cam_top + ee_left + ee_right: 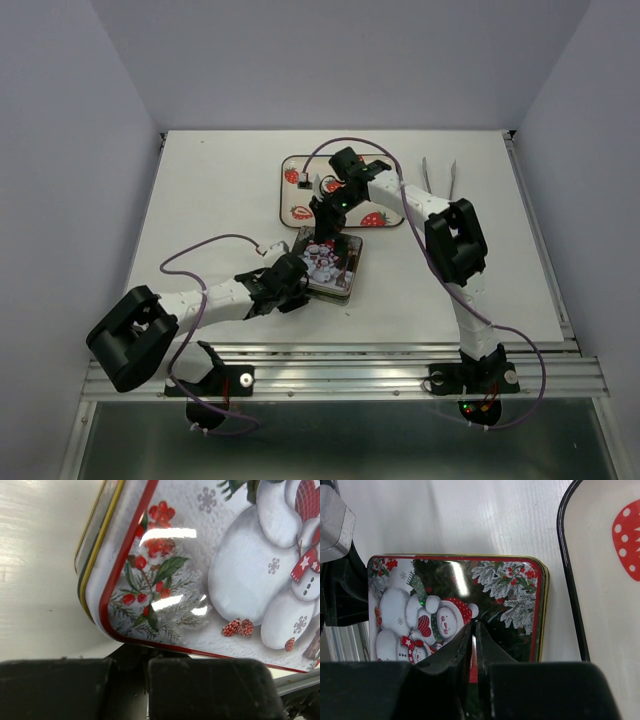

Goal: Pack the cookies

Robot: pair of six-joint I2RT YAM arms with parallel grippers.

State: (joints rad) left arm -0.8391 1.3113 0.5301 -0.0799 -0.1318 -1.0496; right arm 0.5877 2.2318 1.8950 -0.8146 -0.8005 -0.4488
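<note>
Now: lid [510, 580] sits on tin [338, 272], cookies out of sight, likely inside. Left jaws closed, empty, butted against tin's near edge, probably bracing it. Right jaws nearly closed, empty, tips over lid, seemingly pressing it home.

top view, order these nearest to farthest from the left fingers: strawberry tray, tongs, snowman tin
1. snowman tin, right beside the left fingers
2. strawberry tray, behind the tin
3. tongs, far back right

left tool [147, 667] beside tin, right tool [474, 636] over it [510, 595], tray [292, 195] just behind, open table [220, 200] left
</note>
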